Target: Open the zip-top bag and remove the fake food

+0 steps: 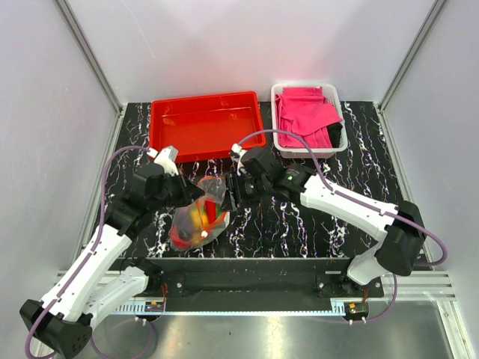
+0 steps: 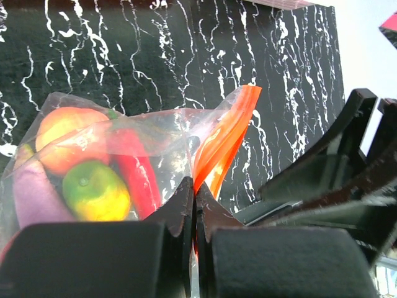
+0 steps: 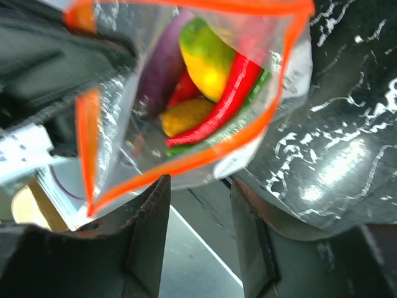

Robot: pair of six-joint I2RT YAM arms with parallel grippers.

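The zip-top bag (image 1: 200, 218) is clear with an orange zip strip and hangs lifted above the table centre. Its mouth stands open in the right wrist view (image 3: 186, 81). My left gripper (image 1: 196, 197) is shut on the bag's zip strip (image 2: 223, 139), with the fingers pinched together (image 2: 196, 192). My right gripper (image 1: 230, 191) is open and empty, just outside the mouth's lower strip (image 3: 200, 186). The fake food lies inside: purple eggplant (image 3: 162, 62), yellow-green mango (image 3: 208, 56), red chili (image 3: 226, 102), and an orange fruit (image 2: 65, 136).
A red tray (image 1: 206, 123) stands at the back centre. A white basket (image 1: 329, 91) holding pink cloths (image 1: 307, 112) stands at the back right. The table is black marbled, with white walls around it.
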